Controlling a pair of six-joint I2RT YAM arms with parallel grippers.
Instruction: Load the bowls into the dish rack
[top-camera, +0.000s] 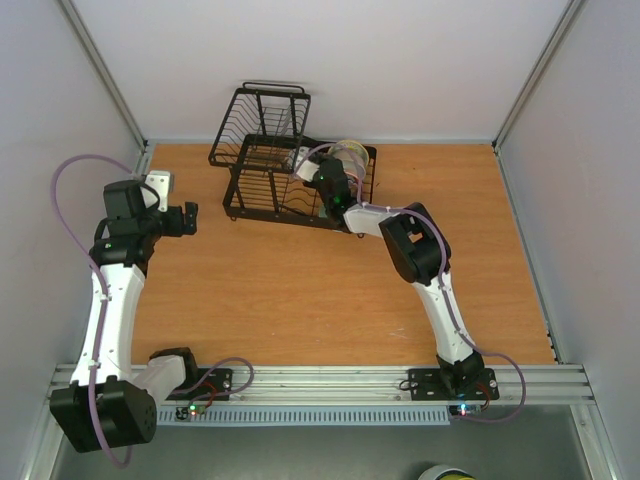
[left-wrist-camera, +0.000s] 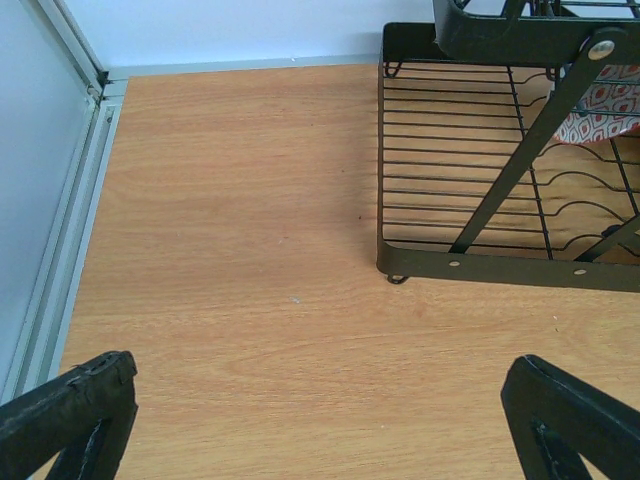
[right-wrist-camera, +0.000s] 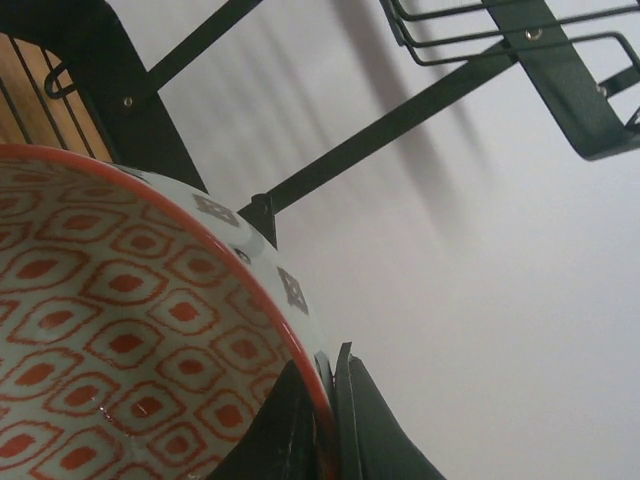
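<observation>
My right gripper (right-wrist-camera: 325, 405) is shut on the rim of a red-and-white patterned bowl (right-wrist-camera: 110, 340), one finger inside and one outside. From above, this gripper (top-camera: 315, 172) reaches into the black wire dish rack (top-camera: 262, 150), holding the bowl (top-camera: 303, 160) on edge over the tines. More bowls (top-camera: 351, 155) stand on edge at the rack's right end. My left gripper (top-camera: 188, 217) hovers open to the left of the rack with nothing between its fingers (left-wrist-camera: 70, 410). The left wrist view shows the rack's base (left-wrist-camera: 470, 265) and a patch of the patterned bowl (left-wrist-camera: 605, 105).
The rack's raised upper basket (top-camera: 268, 108) leans toward the back wall. White walls close in the wooden table (top-camera: 300, 300) on three sides, with an aluminium rail (left-wrist-camera: 60, 250) along the left edge. The rack's slanted struts (right-wrist-camera: 400, 120) cross above the held bowl.
</observation>
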